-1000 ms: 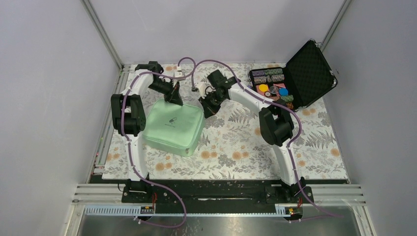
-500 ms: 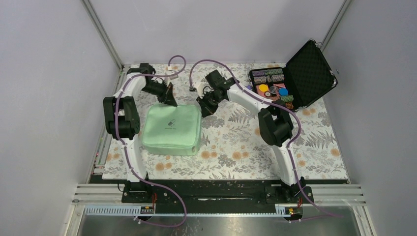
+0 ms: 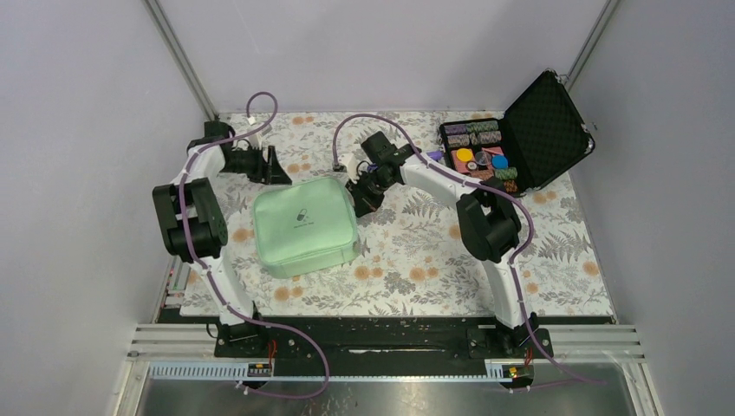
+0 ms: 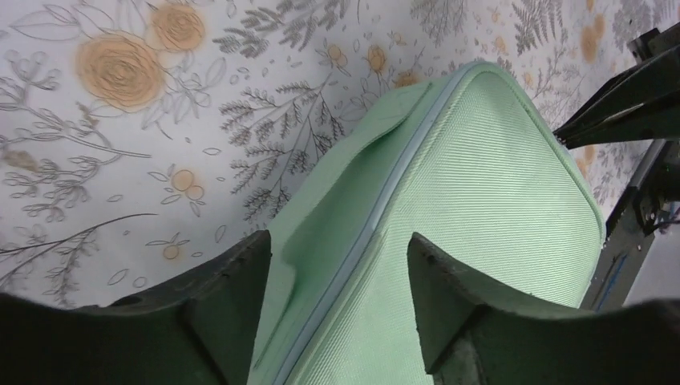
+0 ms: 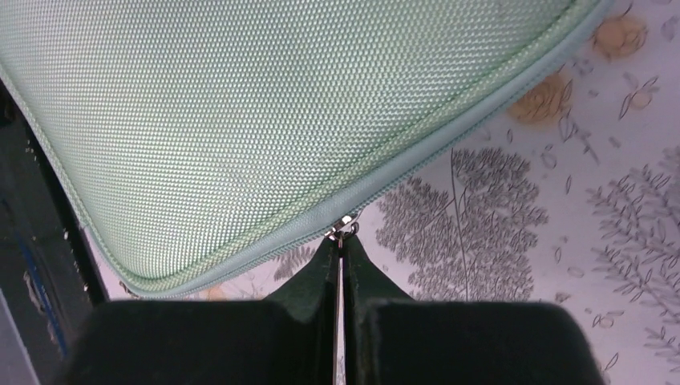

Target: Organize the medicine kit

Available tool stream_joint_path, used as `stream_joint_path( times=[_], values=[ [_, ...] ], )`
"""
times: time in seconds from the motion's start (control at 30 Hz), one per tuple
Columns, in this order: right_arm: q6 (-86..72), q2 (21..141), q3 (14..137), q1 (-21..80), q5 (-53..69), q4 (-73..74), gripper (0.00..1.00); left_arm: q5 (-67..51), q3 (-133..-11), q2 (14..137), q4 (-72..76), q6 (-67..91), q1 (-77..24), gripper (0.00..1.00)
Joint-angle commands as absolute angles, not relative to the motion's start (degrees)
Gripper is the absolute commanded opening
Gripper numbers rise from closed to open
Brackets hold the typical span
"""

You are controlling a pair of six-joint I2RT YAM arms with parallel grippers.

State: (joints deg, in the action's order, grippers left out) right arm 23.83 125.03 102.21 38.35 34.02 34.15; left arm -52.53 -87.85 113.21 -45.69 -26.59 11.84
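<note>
The mint-green medicine kit (image 3: 305, 227) lies closed on the floral cloth, left of centre. My right gripper (image 3: 360, 198) is at its far right corner, shut on the small metal zipper pull (image 5: 345, 227) at the kit's (image 5: 240, 104) seam. My left gripper (image 3: 277, 173) hovers just beyond the kit's far left corner, open and holding nothing. In the left wrist view the kit's zippered edge (image 4: 377, 233) shows between the spread fingers of that gripper (image 4: 338, 241), clear of both.
A black foam-lined case (image 3: 542, 130) stands open at the back right with colourful pieces (image 3: 481, 156) in its tray. Grey enclosure walls close in on three sides. The right arm's black link (image 4: 633, 104) shows past the kit.
My left gripper has opened, let go of the kit's far edge and swung back to the left. The kit has shifted and turned slightly. The right gripper stays shut on the zipper pull.
</note>
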Motion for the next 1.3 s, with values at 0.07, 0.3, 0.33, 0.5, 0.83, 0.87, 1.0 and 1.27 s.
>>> stream_joint_path(
  times=[0.07, 0.3, 0.33, 0.5, 0.83, 0.87, 1.0, 1.27],
  values=[
    [27.6, 122.2, 104.2, 37.2, 32.8, 41.1, 0.0, -58.4, -90.8, 112.2, -38.4, -25.2, 9.8, 0.71],
    [29.0, 125.5, 110.2, 37.2, 32.3, 42.3, 0.0, -58.8, -109.7, 126.6, -60.7, -36.5, 2.7, 0.74],
    [29.0, 125.8, 110.7, 37.1, 32.3, 42.3, 0.0, -58.3, -110.6, 127.9, -62.6, -38.0, 1.7, 0.74],
    [29.0, 127.7, 113.0, 37.3, 32.0, 42.2, 0.0, -55.9, -109.6, 128.9, -64.0, -38.6, -1.8, 0.71],
    [28.8, 128.2, 113.2, 37.2, 31.6, 43.3, 0.0, -53.2, -107.9, 129.8, -70.1, -42.9, -1.3, 0.0],
    [29.1, 127.9, 113.1, 37.2, 31.5, 44.1, 0.0, -53.0, -106.8, 128.8, -67.7, -40.4, -0.5, 0.0],
    [29.4, 125.3, 109.5, 37.2, 31.7, 44.7, 0.0, -50.8, -101.7, 123.7, -52.4, -24.2, 5.6, 0.0],
    [30.3, 122.1, 103.3, 37.2, 31.7, 44.7, 0.0, -43.5, -102.9, 121.9, -45.7, -18.4, 14.3, 0.0]
  ],
)
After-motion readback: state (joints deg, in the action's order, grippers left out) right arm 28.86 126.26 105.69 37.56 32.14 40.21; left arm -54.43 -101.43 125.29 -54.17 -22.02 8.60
